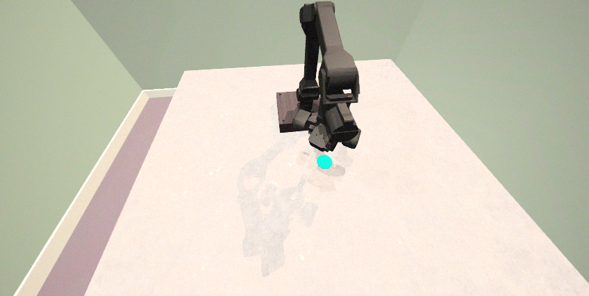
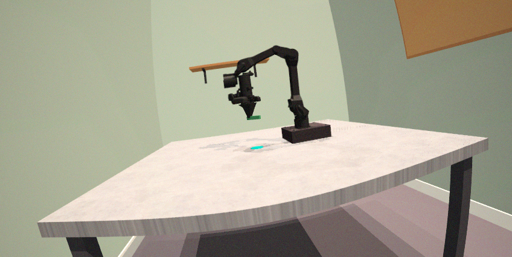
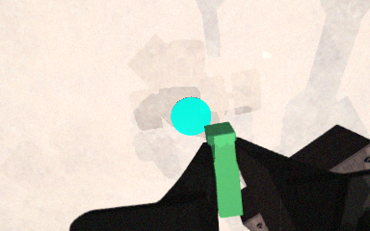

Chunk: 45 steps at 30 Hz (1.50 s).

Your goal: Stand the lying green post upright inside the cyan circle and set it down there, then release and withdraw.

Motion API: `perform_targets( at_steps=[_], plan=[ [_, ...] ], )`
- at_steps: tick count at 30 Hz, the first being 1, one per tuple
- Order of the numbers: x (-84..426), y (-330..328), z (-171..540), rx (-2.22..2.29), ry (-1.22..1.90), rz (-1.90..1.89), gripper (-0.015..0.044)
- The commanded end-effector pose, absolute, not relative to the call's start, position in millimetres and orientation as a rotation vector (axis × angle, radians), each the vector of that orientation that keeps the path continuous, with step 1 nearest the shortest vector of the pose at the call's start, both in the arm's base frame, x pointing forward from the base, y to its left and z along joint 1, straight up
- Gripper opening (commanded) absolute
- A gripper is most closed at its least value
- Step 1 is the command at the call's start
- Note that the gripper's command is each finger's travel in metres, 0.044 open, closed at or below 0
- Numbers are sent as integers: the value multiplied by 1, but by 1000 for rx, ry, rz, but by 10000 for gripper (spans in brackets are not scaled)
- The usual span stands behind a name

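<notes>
Nearest the wrist camera, the gripper (image 1: 333,137) (image 2: 248,117) (image 3: 221,146) points down over the table (image 1: 371,218) (image 2: 229,178) (image 3: 52,96), its fingers pinching the green post (image 2: 254,117) (image 3: 227,173) near one end. The post is up in the air, apart from the tabletop; in the exterior view it lies about level, its free length reaching out from the fingertips toward the robot's base (image 1: 285,103) (image 2: 312,134) (image 3: 336,144). From above, the gripper's own body covers the post, so its exact heading over the table is, in fairness, hard to read there.

Below, the cyan circle (image 1: 324,161) (image 2: 256,147) (image 3: 191,115) lies flat on the tabletop, with nothing standing on it. In the wrist view it shows just past the post's held end, and soft shadows fall around it.

Further back, the dark, block-shaped base sits on the table, and the arm (image 1: 330,33) (image 2: 293,78) rises from it, bends at the top and comes down to the gripper. Beyond the table, an orange-brown shelf (image 2: 215,66) is fixed to the pale green wall (image 2: 233,14).
</notes>
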<state>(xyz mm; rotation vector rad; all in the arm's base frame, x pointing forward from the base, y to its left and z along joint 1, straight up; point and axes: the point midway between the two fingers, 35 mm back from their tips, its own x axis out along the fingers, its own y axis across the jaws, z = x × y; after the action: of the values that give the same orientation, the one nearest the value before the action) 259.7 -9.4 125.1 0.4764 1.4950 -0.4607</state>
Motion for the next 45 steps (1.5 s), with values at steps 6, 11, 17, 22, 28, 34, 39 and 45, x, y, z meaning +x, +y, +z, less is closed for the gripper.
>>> perform_targets(
  at_steps=[6,11,17,22,28,34,39,45],
  plan=[
    [253,13,127,390,1510,-375,23],
    [249,24,128,350,1518,-334,23],
    [251,25,125,326,1497,-331,23],
    [254,25,122,296,1468,-329,23],
    [257,26,117,262,1431,-326,23],
    [261,27,114,228,1394,-323,23],
    [264,28,111,202,1363,-321,23],
    [267,29,107,172,1325,-319,23]
  ],
)
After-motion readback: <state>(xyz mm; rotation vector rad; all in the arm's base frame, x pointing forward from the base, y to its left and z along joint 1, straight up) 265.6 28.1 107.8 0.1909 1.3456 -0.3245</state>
